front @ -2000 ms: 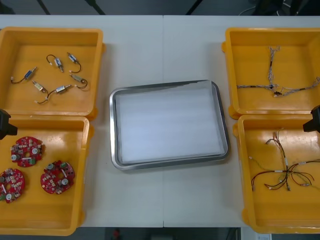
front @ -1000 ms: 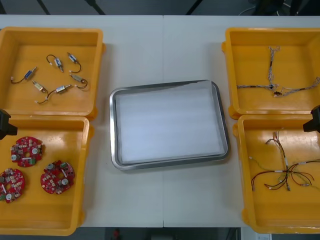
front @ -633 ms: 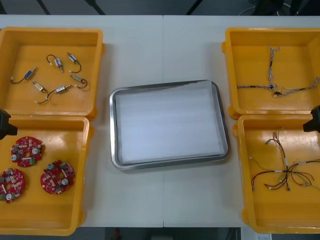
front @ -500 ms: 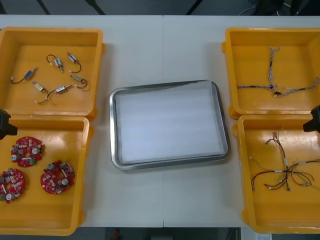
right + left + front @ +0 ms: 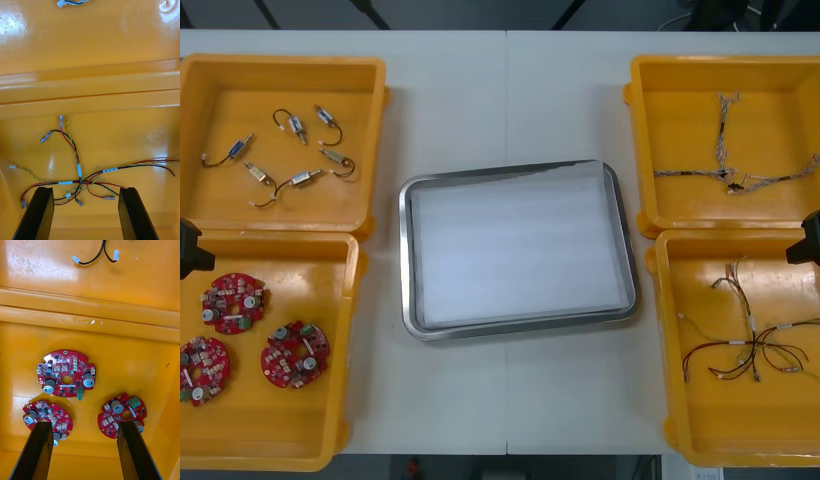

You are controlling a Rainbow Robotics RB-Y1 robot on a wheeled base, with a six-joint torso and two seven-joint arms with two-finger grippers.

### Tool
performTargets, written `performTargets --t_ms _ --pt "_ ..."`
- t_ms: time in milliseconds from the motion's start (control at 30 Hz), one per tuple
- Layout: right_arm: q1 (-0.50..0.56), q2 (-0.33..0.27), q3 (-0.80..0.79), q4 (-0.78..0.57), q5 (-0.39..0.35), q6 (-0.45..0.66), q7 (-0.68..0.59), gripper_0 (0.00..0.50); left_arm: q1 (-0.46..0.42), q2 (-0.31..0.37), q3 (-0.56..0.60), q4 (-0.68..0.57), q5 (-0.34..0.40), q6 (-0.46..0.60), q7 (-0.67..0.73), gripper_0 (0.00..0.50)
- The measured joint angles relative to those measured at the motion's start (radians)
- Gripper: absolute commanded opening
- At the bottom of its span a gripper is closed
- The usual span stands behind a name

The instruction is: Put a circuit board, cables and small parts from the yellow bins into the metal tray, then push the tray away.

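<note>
Left gripper (image 5: 84, 427) sits at the table's left edge, over the far end of the near-left yellow bin (image 5: 352, 340). Fingers spread, gripping nothing. Three round red circuit boards (image 5: 234, 302) lie flat on that bin's floor below it. Right gripper (image 5: 86, 191) mirrors it at the right edge over the near-right yellow bin (image 5: 667, 340), fingers apart, released, above a tangle of red, yellow and black cables (image 5: 748, 348). Far-left yellow bin (image 5: 376, 140) holds small metal parts (image 5: 305, 178) with dark leads. Far-right yellow bin (image 5: 642, 140) holds twisted blue and white cable (image 5: 725, 175). Metal tray (image 5: 406, 260) sits mid-table between the bins, white inside, bare.
</note>
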Motion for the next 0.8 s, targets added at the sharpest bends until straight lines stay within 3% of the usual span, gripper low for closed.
performTargets --t_ms 800 --pt "0.000 0.000 0.000 0.000 0.000 0.000 0.000 0.500 0.000 0.000 0.000 0.000 0.000 0.000 0.000 0.500"
